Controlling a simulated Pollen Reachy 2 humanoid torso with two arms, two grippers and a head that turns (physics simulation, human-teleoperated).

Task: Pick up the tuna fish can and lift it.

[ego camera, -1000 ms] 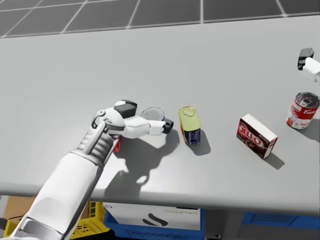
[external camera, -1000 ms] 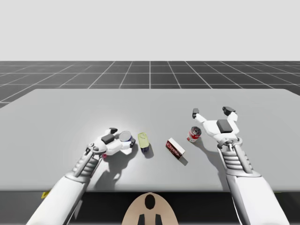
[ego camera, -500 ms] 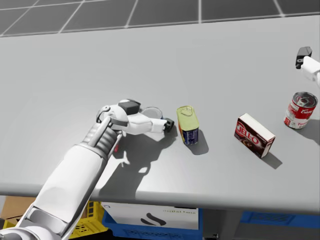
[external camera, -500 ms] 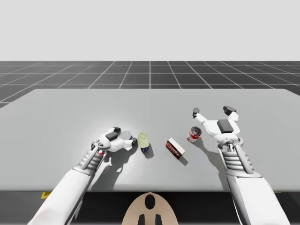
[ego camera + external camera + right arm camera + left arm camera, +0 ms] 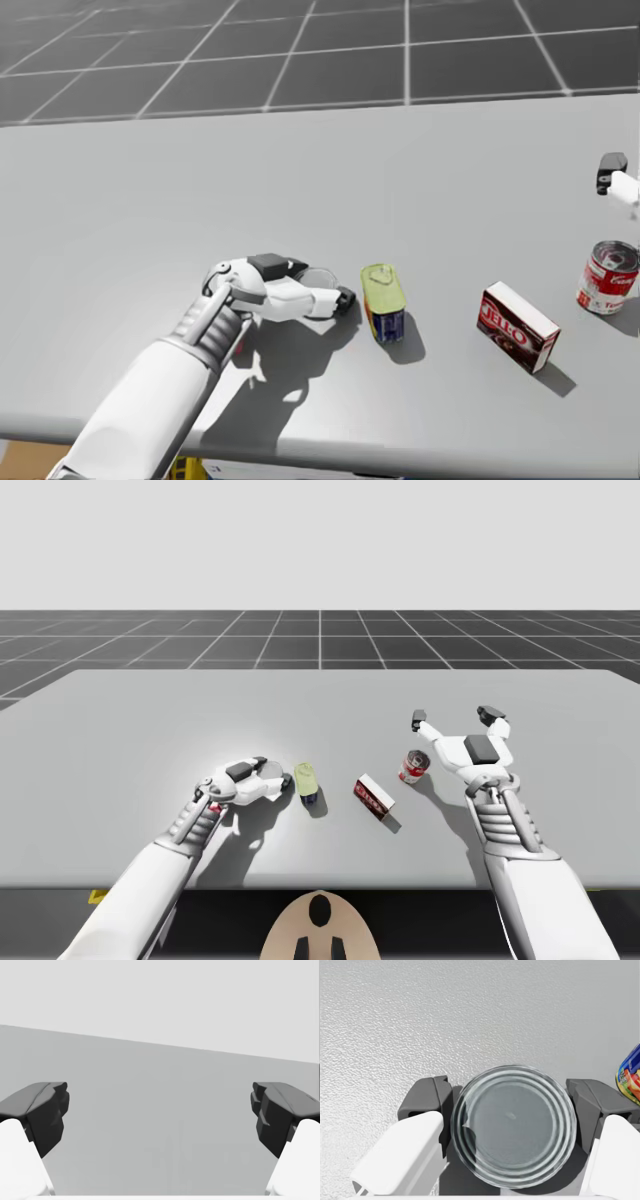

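The flat round silver tuna fish can [image 5: 514,1127] sits on the grey surface [image 5: 470,1010] inside my left end effector [image 5: 510,1104], whose fingers [image 5: 427,1105] seem clamped on its sides. Its smooth wall may slip out in a quick lift. My right end effector [image 5: 160,1105] stands wide apart.

White arms [image 5: 150,880] (ribbed wrists [image 5: 497,820]), tools [image 5: 454,718] seemingly black-tipped

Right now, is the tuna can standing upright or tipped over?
Upright: the tuna can shows its flat round lid facing up, sitting between the fingers of my left gripper.
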